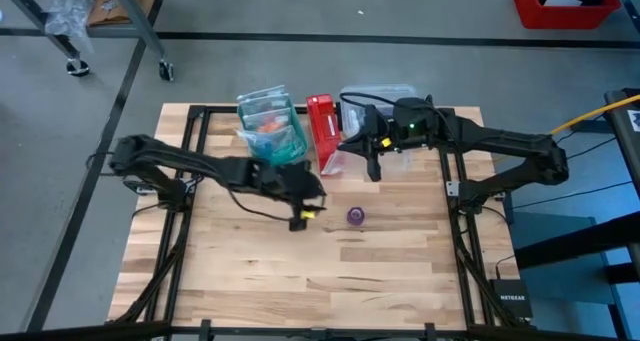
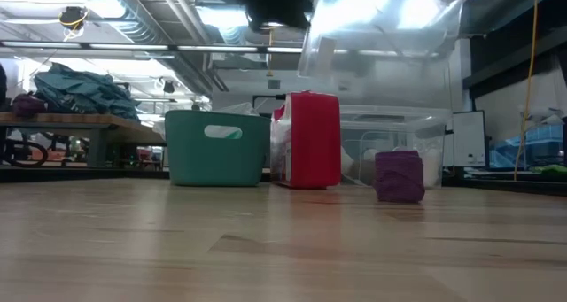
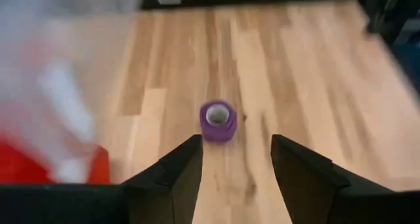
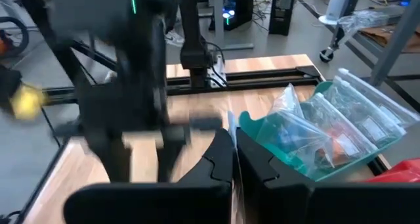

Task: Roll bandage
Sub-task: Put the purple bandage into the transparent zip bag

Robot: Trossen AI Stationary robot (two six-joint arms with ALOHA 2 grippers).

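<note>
Bandage (image 1: 355, 215), a coiled purple cylinder, stands alone mid-counter (image 1: 300, 281), the left gripper (image 1: 303, 217) near it with fingers (image 3: 177, 175) apart, apparently lined up to grasp, while the right gripper (image 1: 373, 168) waits by the red box (image 1: 322, 131), fingers together.

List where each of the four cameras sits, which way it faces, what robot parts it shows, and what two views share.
High: overhead, slanting down; both arms, bandage on table.
Low: tabletop height, level; teal bin, red box; no end effector clearly visible.
Left wrist: past the open left end effector at the coiled bandage.
Right wrist: past the shut right end effector toward the bin.
Shared: high, low and left wrist views all show the bandage.
</note>
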